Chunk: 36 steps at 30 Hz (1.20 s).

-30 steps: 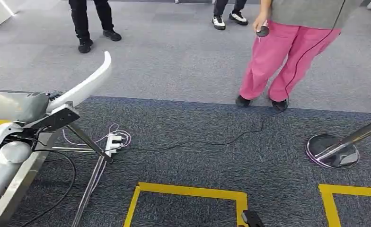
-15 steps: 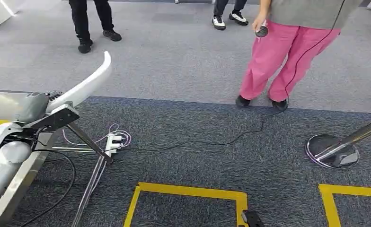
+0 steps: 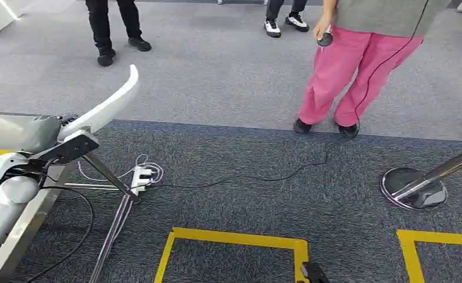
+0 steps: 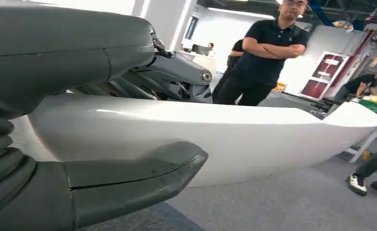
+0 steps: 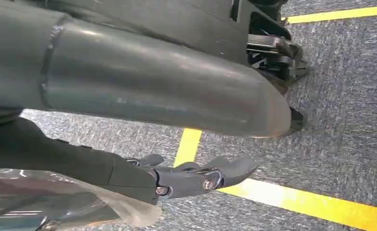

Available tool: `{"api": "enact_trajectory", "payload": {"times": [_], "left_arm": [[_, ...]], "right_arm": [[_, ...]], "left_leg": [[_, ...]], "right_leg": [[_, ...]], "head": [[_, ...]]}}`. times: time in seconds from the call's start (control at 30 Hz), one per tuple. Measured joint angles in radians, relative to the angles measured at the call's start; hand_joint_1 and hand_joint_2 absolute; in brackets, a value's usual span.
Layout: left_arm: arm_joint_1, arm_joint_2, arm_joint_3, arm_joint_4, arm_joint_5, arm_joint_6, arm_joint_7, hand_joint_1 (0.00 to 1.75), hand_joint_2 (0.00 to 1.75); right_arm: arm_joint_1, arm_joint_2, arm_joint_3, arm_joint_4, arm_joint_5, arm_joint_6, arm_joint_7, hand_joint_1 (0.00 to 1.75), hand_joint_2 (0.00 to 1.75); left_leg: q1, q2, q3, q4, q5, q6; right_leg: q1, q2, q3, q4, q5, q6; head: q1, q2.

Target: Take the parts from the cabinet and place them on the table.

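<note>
Head view, looking down at a grey carpeted floor [image 3: 228,88]. The left hand [image 3: 69,147] enters at the left edge and grips a long, curved white panel [image 3: 108,105], which rises obliquely from the hand toward the upper right, its tip above the paler carpet. In the left wrist view the same white panel [image 4: 215,139] lies across the palm of the left hand [image 4: 95,120], with the thick grey thumb [image 4: 129,180] pressed along its lower edge and darker fingers [image 4: 177,74] curled over its upper edge.

The right hand [image 5: 191,178] hangs over the carpet beside a strip of yellow floor tape [image 5: 297,199]; its dark fingers are spread and hold nothing.

On the darker carpet, yellow floor tape [image 3: 234,237] outlines a rectangle near the lower centre. A white power strip [image 3: 141,175] with loose cables lies beside a slanted metal leg [image 3: 114,227], and a black cable [image 3: 264,177] runs from it toward a person in pink trousers [image 3: 352,71], who holds a small dark device [image 3: 324,39]. A chrome stanchion base [image 3: 414,187] stands at the right. Another person in black trousers [image 3: 114,23] stands at the upper left.
</note>
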Motion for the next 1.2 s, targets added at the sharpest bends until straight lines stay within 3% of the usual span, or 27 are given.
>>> {"api": "enact_trajectory", "payload": {"times": [1.2], "left_arm": [[0.000,0.005,0.000,-0.001,0.002,0.000,0.008,1.75,1.75]], "right_arm": [[0.004,0.000,0.000,0.000,0.004,0.000,0.000,0.00,0.00]], "left_leg": [[0.000,0.000,0.000,0.000,0.000,0.000]], "right_leg": [[0.000,0.000,0.000,0.000,0.000,0.000]], "head": [[0.000,0.000]]}}
